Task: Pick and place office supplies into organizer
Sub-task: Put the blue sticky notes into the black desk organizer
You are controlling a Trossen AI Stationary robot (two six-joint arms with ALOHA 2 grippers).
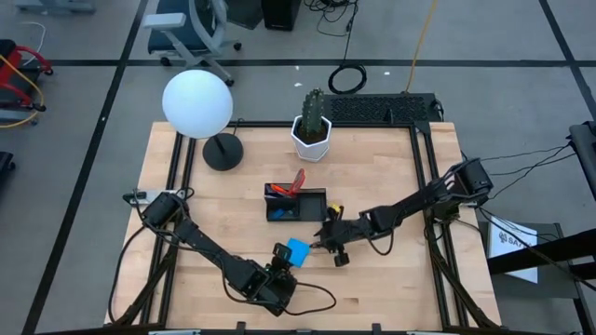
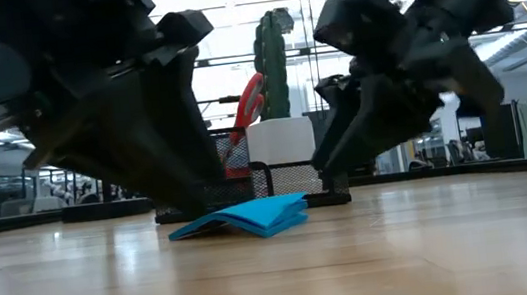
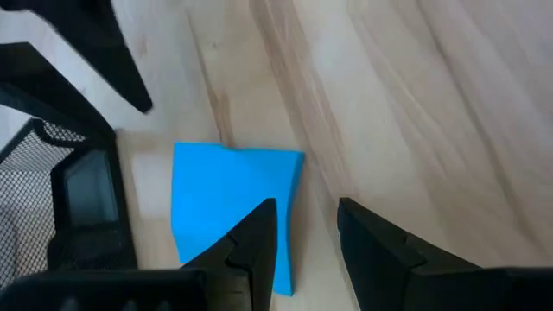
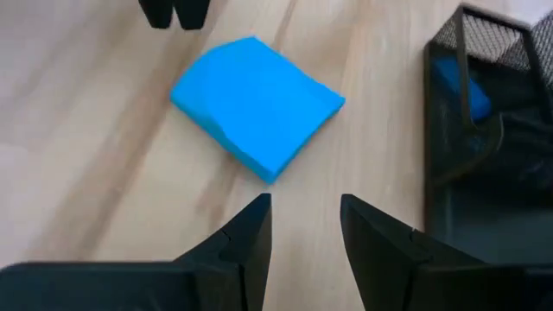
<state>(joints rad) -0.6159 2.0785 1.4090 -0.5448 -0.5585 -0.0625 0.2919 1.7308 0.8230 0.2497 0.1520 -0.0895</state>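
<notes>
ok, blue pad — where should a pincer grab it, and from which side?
The blue pad lies flat on the table, corners curling. Grip across two opposite side edges, coming straight down. The left pincer, mostly shut, already hangs at one edge; the organizer sits just beyond.

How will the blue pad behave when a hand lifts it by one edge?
The blue pad probably flexes: in the low view its top sheets bow and lift. It looks thin and light, so a nudge from the left hand may slide it on the smooth table.
</notes>
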